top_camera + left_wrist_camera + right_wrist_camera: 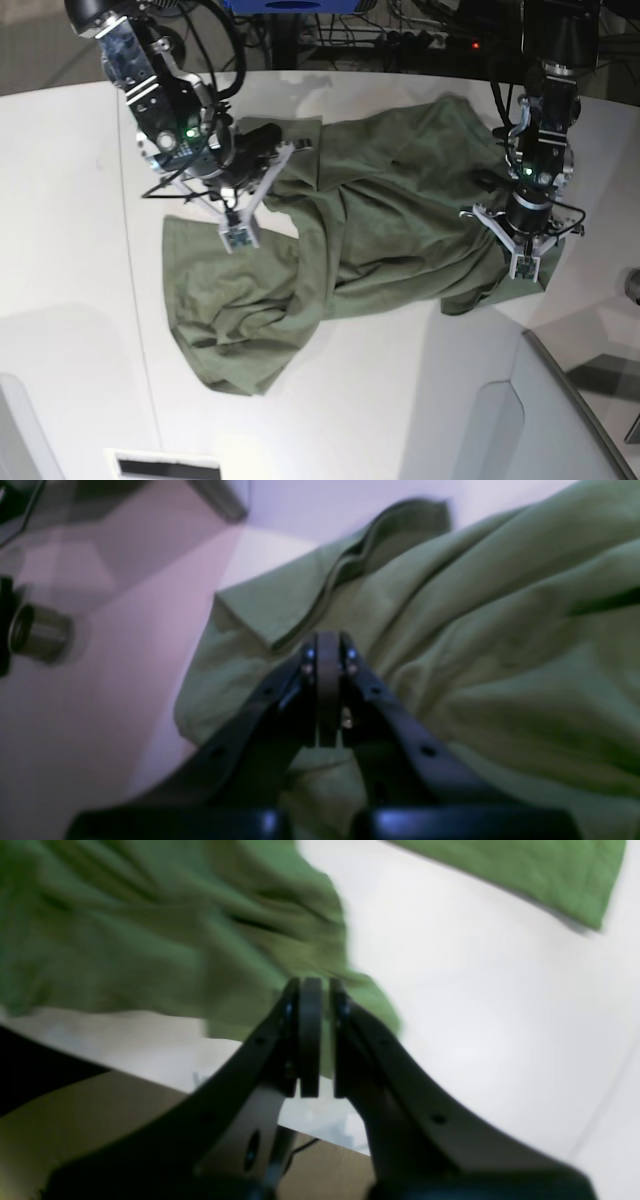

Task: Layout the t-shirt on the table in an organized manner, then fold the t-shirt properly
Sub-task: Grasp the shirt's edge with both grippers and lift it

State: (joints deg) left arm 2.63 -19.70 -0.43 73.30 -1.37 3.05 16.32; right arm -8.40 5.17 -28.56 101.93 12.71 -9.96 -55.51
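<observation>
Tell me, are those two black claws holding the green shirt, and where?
Both claws look shut but empty over the olive-green cotton t-shirt: the left gripper beside a hemmed edge, the right gripper at a loose edge fold.

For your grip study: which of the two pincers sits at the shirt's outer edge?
The left pincer, shut at the olive-green cotton t-shirt's edge; the right pincer sits at the outer edge too.
</observation>
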